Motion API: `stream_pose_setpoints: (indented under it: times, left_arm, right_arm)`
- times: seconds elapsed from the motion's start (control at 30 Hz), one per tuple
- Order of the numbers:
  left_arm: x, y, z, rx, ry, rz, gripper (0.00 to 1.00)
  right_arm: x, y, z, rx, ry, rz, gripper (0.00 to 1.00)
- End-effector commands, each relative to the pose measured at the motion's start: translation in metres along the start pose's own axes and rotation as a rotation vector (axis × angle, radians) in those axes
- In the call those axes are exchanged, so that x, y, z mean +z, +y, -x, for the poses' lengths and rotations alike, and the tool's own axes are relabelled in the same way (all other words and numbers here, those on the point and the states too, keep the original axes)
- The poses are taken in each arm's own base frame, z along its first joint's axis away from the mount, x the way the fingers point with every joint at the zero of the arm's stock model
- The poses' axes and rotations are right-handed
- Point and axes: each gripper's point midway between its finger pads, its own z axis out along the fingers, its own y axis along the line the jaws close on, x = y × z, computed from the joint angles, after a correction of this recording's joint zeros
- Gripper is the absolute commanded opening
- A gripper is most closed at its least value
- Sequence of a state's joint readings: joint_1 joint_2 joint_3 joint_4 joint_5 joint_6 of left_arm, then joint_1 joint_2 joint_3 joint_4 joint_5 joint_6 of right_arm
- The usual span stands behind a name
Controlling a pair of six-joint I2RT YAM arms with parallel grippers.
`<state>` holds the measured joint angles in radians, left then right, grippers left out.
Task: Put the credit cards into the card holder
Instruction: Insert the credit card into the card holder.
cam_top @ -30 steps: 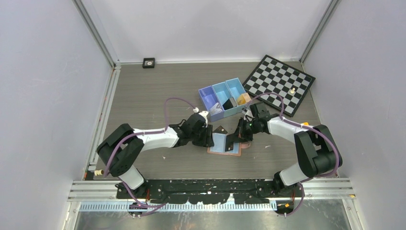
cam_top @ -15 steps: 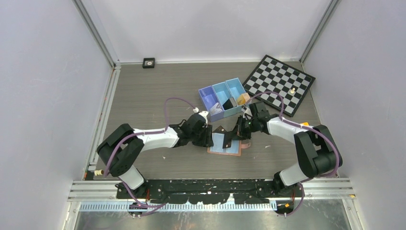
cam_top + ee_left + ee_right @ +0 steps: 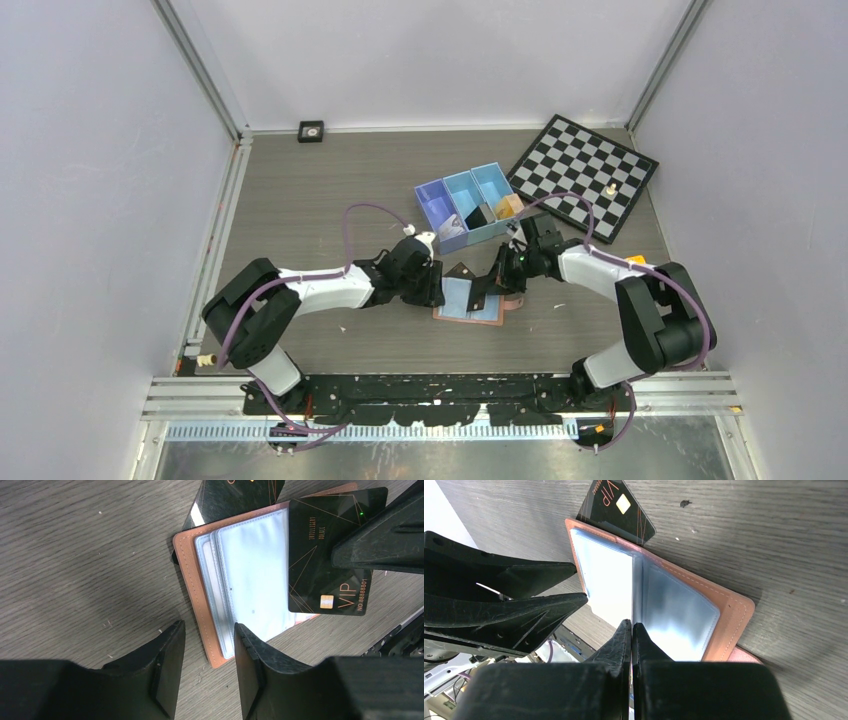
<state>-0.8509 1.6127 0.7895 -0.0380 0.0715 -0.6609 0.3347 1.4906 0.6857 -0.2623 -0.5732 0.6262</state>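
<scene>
- The wallet lies open on the table, clear sleeves up. A blue bin sits at its 12 o'clock and a chessboard at its 2 o'clock.
- The right gripper reaches in from the wallet's 3 o'clock side. Its fingers are pinched on a black card, held over the sleeves with one long edge toward the fold.
- The left gripper sits at the wallet's 9 o'clock edge. Its fingers are apart and straddle the leather border, holding nothing. Whether they press on the wallet cannot be told.
- A second card pokes out from under the wallet's far edge, at its 12 o'clock in the overhead view.
- Risk: nothing clearly pins the wallet, so if the card's edge catches a sleeve it would likely push the wallet toward 9 o'clock instead of sliding in.
- Risk: the card could miss the pocket mouth and slip between two sleeves, or ride over the top one, since the clear layers lie close together.
- Risk: the buried card may let the wallet rock under pressure.
- Risk: a pinch near one end could let the card twist on contact.
- Against a second ago, the right gripper and its card have crept slightly toward 9 o'clock over the sleeves. The left arm and the wallet look unmoved.
</scene>
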Motion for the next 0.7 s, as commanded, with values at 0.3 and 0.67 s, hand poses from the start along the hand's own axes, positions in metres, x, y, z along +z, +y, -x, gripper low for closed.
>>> stream_pose_setpoints:
  times: [0.3, 0.67]
  left_arm:
    - [-0.002, 0.028, -0.016, 0.032, 0.056, 0.118, 0.43]
    - [-0.002, 0.028, -0.016, 0.035, 0.059, 0.12, 0.39]
  right_arm:
    - [0.001, -0.003, -0.007, -0.023, 0.019, -0.008, 0.01]
    - [0.014, -0.018, -0.016, -0.005, 0.062, -0.056, 0.01]
